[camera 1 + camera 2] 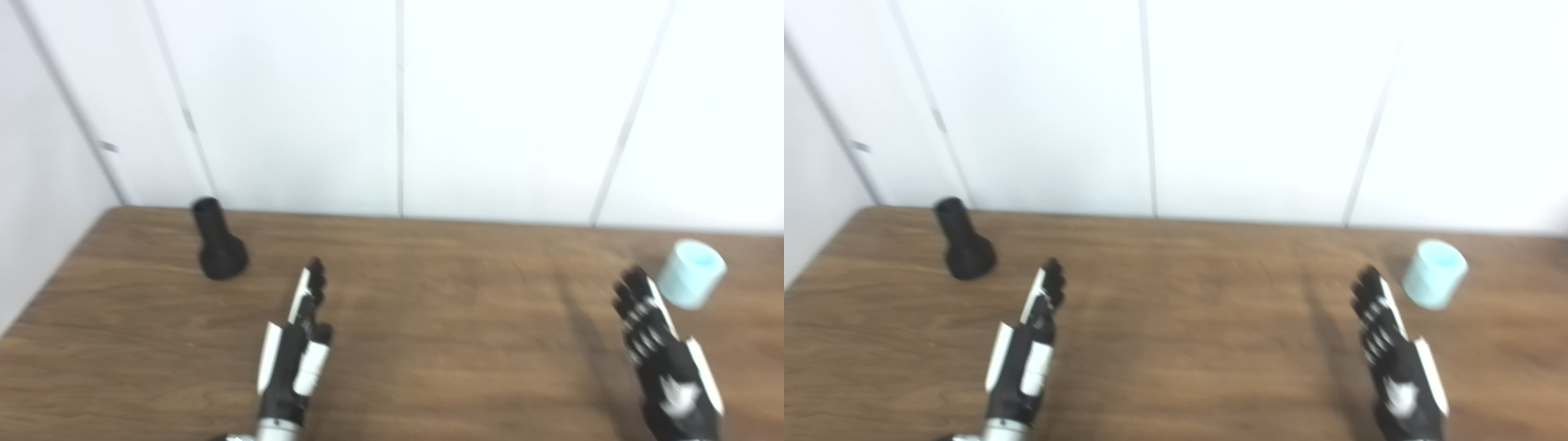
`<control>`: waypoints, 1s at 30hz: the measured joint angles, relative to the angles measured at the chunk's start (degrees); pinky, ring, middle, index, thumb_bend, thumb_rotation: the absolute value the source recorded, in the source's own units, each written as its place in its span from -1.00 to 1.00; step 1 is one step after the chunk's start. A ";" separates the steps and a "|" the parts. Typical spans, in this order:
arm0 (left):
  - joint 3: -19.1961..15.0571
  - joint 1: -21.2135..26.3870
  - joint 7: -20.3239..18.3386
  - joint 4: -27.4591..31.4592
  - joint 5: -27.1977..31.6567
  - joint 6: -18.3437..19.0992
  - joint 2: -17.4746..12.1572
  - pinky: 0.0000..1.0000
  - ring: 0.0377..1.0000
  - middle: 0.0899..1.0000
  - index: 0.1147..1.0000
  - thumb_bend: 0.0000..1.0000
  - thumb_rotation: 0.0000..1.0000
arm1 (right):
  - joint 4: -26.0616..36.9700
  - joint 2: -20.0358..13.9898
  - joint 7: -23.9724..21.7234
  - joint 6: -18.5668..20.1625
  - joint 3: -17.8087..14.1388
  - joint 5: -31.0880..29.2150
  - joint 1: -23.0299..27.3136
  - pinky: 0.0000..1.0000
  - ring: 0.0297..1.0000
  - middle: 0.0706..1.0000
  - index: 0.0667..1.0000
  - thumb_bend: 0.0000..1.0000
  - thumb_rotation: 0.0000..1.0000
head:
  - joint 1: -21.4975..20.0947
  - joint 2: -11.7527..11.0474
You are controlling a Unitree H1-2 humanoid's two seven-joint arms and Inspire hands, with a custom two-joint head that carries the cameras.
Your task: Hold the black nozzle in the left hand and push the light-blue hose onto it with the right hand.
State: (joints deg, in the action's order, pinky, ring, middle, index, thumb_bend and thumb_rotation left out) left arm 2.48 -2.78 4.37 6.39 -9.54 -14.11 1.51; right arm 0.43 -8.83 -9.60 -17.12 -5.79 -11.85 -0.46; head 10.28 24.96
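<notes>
Centrally, a brown wood-grain tabletop (429,318) ran back to a white panelled wall (490,104). The nozzle (217,242) stood at far left near the back edge, its narrow neck pointing up and its flared base on the tabletop. The left hand (294,349) hovered nearer the robot and to the right of the nozzle, apart from it; its fingers (313,278) were extended and released, grasping nothing. The nozzle thus lay ahead and to the left of those fingers, and this hand was clearly the nearer one to it. The hose (692,272), a short pale-blue cylinder, rested at far right, upright with its open end up. The right hand (664,361) was likewise spread and empty, its fingertips (634,282) just beside the hose on its left side, seemingly not touching.

Both views were blurred. The right eye view showed a wider gap between hose (1434,272) and right hand (1399,367), and more tabletop to the right of the hose; the left eye view showed more of the left wall.
</notes>
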 measured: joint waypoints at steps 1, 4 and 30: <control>0.01 0.03 0.20 -0.10 -0.03 -0.09 0.05 1.00 1.00 1.00 1.00 0.85 1.00 | -0.46 -0.27 -0.15 -0.58 -0.06 -0.09 0.25 1.00 1.00 1.00 1.00 0.63 1.00 | 0.09 -0.44; 0.13 0.03 0.59 -0.18 -0.21 -0.34 0.10 1.00 1.00 1.00 1.00 0.81 1.00 | -1.36 -0.67 -0.48 -1.57 -0.15 -0.34 0.87 1.00 1.00 1.00 1.00 0.62 1.00 | 0.18 -0.79; -7.49 3.65 15.88 -2.57 -7.43 2.27 3.21 1.00 1.00 1.00 1.00 0.29 0.60 | -3.70 -1.33 -2.26 -3.18 -0.87 -2.47 2.14 1.00 1.00 1.00 1.00 0.68 1.00 | 2.81 -0.71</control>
State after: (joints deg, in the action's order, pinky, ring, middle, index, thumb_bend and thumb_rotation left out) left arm -5.01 0.87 20.25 3.82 -16.97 -11.84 4.72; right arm -3.27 -10.16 -11.86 -20.31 -6.66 -14.32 1.68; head 13.10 24.26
